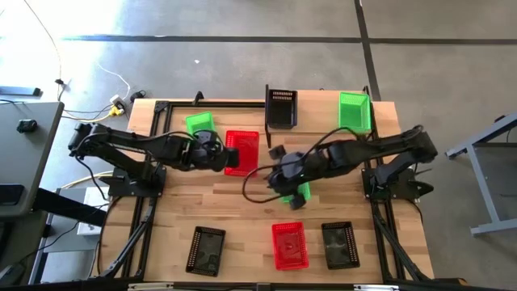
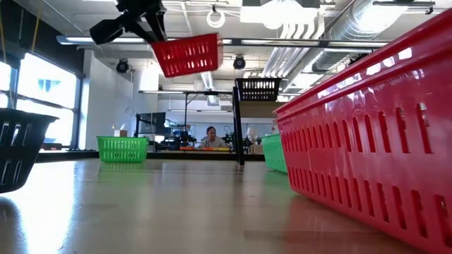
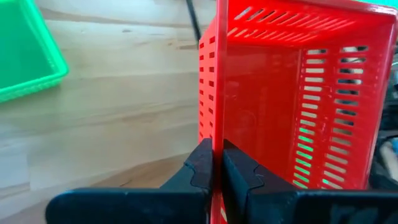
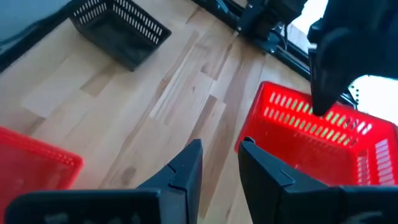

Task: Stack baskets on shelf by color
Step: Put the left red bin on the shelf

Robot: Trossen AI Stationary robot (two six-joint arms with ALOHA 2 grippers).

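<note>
My left gripper (image 1: 224, 153) is shut on a red basket (image 1: 241, 152) and holds it high above the table's middle; the low view shows that basket (image 2: 187, 55) in the air. My right gripper (image 4: 221, 158) is open, with bare wood between its fingers, just right of the red basket (image 4: 323, 140). A green basket (image 1: 296, 194) lies on the table under the right arm. On the shelf (image 2: 258, 108) at the far middle stands a black basket (image 2: 258, 89). My left gripper pinches the red basket's left side wall at its rim (image 3: 217, 124), one finger inside the basket and one outside. The fingers come from the table's left, slanting down. The basket is lifted clear of the table, opening up and slightly tilted.
Green baskets sit at the far left (image 1: 199, 124) and far right (image 1: 354, 111). Along the near edge lie a black basket (image 1: 205, 250), a red one (image 1: 290, 245) and another black one (image 1: 340, 244). A person sits in the room beyond the table (image 2: 210, 137).
</note>
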